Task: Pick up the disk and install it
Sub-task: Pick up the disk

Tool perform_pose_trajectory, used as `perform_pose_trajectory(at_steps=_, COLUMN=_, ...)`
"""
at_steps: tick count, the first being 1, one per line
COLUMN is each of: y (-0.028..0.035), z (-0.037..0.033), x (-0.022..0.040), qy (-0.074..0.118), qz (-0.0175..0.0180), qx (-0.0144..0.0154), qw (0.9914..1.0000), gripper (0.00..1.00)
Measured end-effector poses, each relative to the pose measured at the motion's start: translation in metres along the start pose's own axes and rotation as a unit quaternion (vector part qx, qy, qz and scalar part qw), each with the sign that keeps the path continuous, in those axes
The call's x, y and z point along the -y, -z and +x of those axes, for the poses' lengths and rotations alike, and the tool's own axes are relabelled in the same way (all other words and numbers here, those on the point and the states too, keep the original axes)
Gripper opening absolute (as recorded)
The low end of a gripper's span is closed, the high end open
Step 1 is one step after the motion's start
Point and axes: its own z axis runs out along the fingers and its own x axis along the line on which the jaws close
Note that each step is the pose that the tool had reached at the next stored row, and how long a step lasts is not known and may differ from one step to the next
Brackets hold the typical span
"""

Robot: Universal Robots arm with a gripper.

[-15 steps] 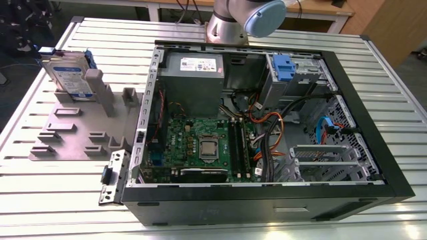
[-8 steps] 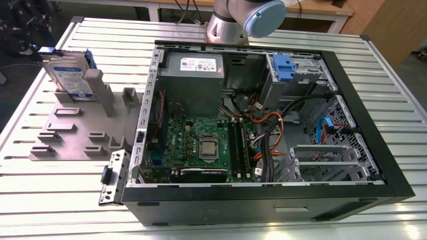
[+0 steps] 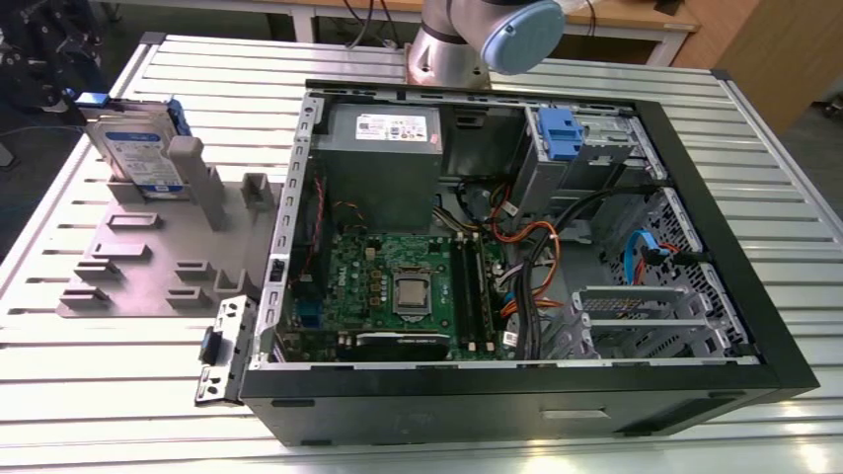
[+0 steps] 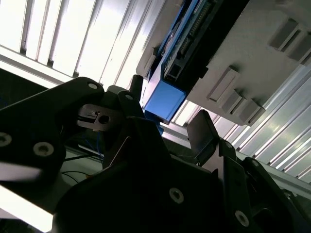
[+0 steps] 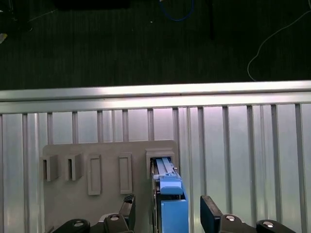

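1. Where the slatted metal table [image 3: 106, 395] spreads under everything, it carries an open black computer case [image 3: 527, 395] lying on its side. The green motherboard [image 3: 395, 286] faces up inside it.
2. The arm [image 3: 455, 39] rises from the table's far edge, just behind the case in the exterior view.
3. A grey slotted plastic holder [image 3: 145, 267] lies flat on the table, just beside the case on the exterior view's left.
4. The disk [image 3: 138, 148] stands upright on its edge in a slot at the holder's far end, with its white-and-blue label facing the camera. It is outside the case and well apart from the drive bay.
5. A second blue drive carrier [image 3: 560, 133] sits in the bay at the case's far corner, toward the exterior view's right.
6. The gripper [image 5: 169, 200] is lined up over the disk in both wrist views. Its dark fingers [image 5: 210, 213] are spread wide and pinch nothing.
7. The disk's blue end tab [image 4: 165, 99] shows in the gap between the fingers. Whether either finger touches it cannot be told.
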Motion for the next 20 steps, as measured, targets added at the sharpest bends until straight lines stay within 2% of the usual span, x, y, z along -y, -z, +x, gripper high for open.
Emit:
perform_pose_trajectory(at_steps=11, y=-0.0002, z=0.0001, x=0.0000, qy=0.000, qz=0.0001, qx=0.0000, qw=1.00000, gripper=0.64)
perform_pose_trajectory(at_steps=14, y=-0.0011, z=0.0002, x=0.0000, qy=0.008, qz=-0.0001, qx=-0.0004, qw=0.99996, gripper=0.64)
perform_pose_trajectory(at_steps=17, y=-0.0034, z=0.0002, x=0.0000, qy=0.025, qz=-0.0005, qx=-0.0006, qw=0.99970, gripper=0.64)
perform_pose_trajectory(at_steps=20, y=-0.0078, z=-0.0011, x=-0.0001, qy=0.026, qz=-0.0005, qx=-0.0005, qw=0.99965, gripper=0.64)
